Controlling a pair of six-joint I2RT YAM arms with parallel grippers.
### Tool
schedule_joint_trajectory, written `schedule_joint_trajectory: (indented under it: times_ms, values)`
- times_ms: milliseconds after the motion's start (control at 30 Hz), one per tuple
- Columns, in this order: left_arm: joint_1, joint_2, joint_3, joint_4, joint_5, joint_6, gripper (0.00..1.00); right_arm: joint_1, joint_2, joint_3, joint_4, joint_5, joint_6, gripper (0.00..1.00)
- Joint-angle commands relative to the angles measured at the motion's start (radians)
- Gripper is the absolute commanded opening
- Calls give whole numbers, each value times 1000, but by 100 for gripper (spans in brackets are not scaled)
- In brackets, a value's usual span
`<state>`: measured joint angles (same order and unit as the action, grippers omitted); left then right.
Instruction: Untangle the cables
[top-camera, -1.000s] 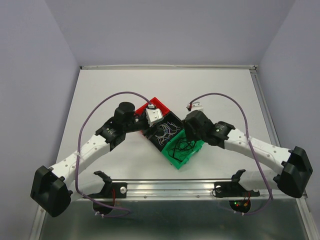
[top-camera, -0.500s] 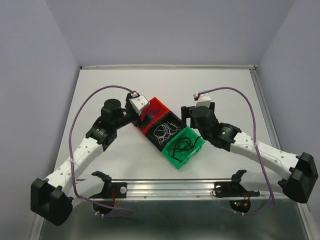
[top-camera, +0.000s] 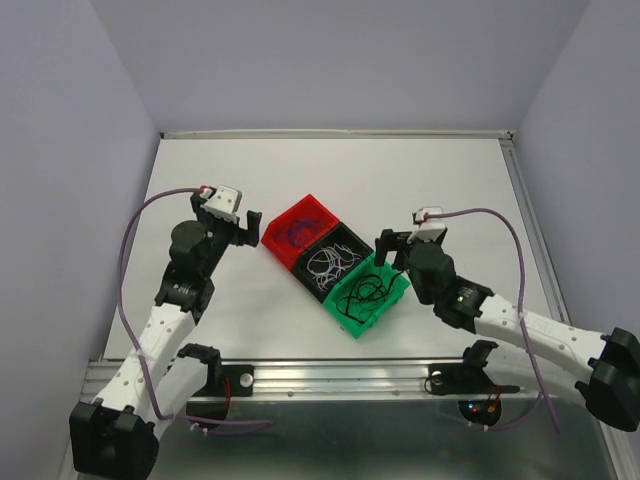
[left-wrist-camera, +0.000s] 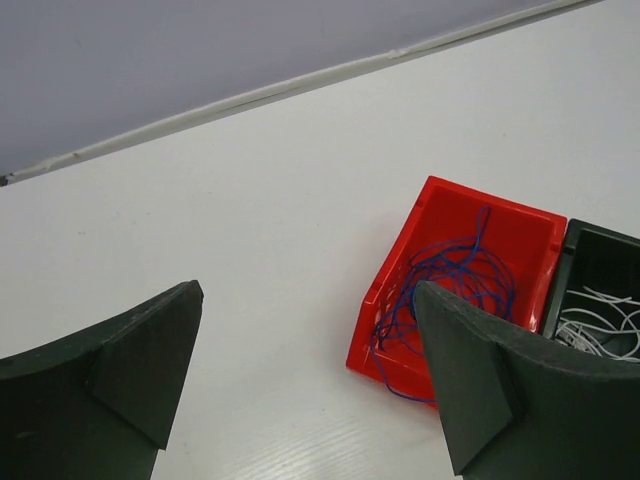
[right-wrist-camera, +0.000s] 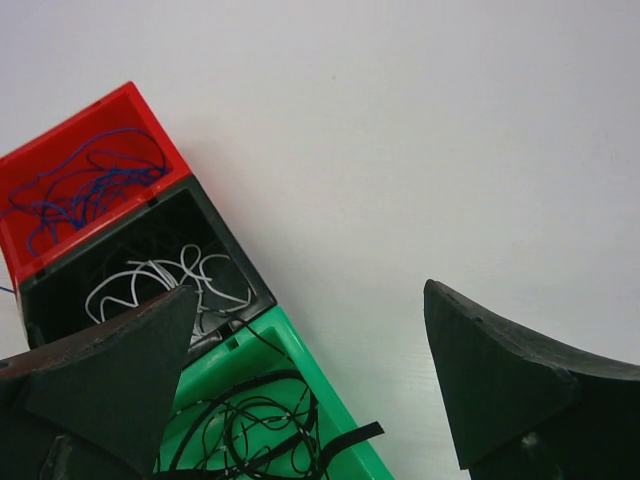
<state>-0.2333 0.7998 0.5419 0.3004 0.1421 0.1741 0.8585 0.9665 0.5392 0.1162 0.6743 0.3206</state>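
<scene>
Three small bins stand in a diagonal row mid-table. The red bin (top-camera: 297, 228) holds the blue-purple cable (left-wrist-camera: 452, 276). The black bin (top-camera: 350, 240) holds the white cable (top-camera: 332, 263). The green bin (top-camera: 392, 297) holds the black cable (top-camera: 362, 293). A loop of blue cable hangs over the red bin's near wall in the left wrist view. A flat black end sticks out over the green bin's rim (right-wrist-camera: 350, 437). My left gripper (top-camera: 238, 222) is open and empty, left of the red bin. My right gripper (top-camera: 393, 247) is open and empty, just right of the green bin.
The white table (top-camera: 340, 180) has a raised metal rail along its back and right edges (top-camera: 525, 215). A metal bar (top-camera: 340, 375) runs along the near edge with the arm mounts. Grey walls close in on three sides.
Both arms have pulled back from over the bins: the left gripper swung out to the left, the right gripper rose a little. The cables stay in their bins.
</scene>
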Motion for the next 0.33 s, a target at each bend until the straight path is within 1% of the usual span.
schedule_joint_trajectory:
  times_ms: [0,300]
  values:
    - [3,-31,-10,106,-7,-21,99,-1,-17,-21,138,57,9,100]
    - [2,-45,-36,124,63,-7,99,-1,-29,-31,149,64,14,100]
